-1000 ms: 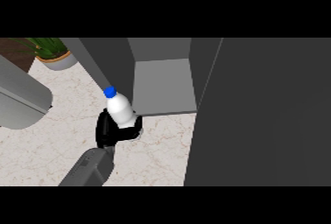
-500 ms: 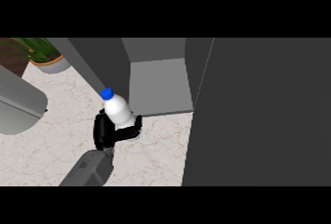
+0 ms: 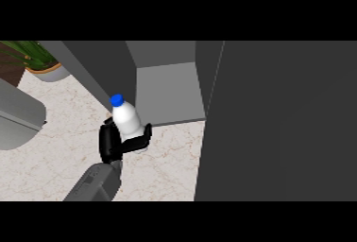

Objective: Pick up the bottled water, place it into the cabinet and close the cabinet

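Pale marbled stone forms the desk (image 3: 49,156), which is seen from steeply above and fills the lower left of the head view. An open cabinet (image 3: 171,90) is set on it toward the top centre; its grey floor and back wall are visible, and no object can be seen inside the compartment. A dark grey panel (image 3: 279,123), which appears to be the cabinet's open door, covers the whole right side of the view from top to bottom. Another dark grey wall of the cabinet (image 3: 94,66) slants down on the left of the opening.

The bottled water (image 3: 127,118), white with a blue cap, is held upright just in front of the cabinet's lower left corner, outside the compartment and over the desk. It is gripped by one black robot hand (image 3: 118,142), whose fingers and thumb are curled round the lower part of the bottle, so that only the upper body and the cap are left showing. A grey forearm (image 3: 94,182) runs from this hand down to the lower edge. Which hand it is cannot be told with certainty; it is taken to be the left, since it enters left of centre.

A potted plant (image 3: 38,64) is placed at the upper left corner, and a rounded grey object (image 3: 17,120) is seen at the left edge.
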Controlling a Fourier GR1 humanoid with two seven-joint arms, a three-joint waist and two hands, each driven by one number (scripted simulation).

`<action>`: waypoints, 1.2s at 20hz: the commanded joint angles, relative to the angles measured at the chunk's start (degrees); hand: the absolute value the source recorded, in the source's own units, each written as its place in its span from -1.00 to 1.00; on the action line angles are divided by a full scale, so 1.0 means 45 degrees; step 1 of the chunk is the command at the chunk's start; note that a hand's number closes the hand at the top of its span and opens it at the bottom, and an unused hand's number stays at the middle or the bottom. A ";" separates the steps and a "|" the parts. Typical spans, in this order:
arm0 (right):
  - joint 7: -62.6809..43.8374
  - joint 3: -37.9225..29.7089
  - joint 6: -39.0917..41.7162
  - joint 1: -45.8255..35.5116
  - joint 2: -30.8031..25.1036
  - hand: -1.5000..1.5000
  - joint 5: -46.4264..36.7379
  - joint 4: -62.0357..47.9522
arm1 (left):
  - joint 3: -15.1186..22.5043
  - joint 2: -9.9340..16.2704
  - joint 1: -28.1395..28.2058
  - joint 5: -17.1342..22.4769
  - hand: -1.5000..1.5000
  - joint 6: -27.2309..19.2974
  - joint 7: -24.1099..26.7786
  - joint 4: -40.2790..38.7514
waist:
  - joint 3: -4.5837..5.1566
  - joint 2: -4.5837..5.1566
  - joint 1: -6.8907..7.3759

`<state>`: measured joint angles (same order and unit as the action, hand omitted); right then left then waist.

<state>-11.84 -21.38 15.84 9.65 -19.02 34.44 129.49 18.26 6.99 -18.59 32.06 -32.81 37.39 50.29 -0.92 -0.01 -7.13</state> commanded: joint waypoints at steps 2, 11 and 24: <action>-0.0057 -0.0064 0.0169 -0.0171 -0.0198 -1.00 0.0287 -0.0009 | 0.0244 -0.0715 -0.3689 -0.0240 1.00 -0.0483 -0.1736 -0.1099 | 0.0215 0.0373 -0.0720; -0.0044 -0.0400 0.0480 -0.0314 -0.0427 -1.00 0.0902 -0.0726 | -0.0391 -0.0771 -0.3222 0.0774 1.00 -0.0180 -0.1312 -0.0614 | 0.0233 0.0436 -0.0867; 0.0002 -0.0343 0.0659 -0.0700 -0.0548 -1.00 0.1067 -0.1101 | -0.0397 -0.0237 -0.3019 0.0918 -1.00 -0.0608 -0.1031 -0.0376 | 0.0238 0.0549 -0.1229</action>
<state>-11.88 -23.32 18.37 6.54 -21.64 38.96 125.04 17.70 9.30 -16.41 34.28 -36.17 40.89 52.80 -1.06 0.91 -9.84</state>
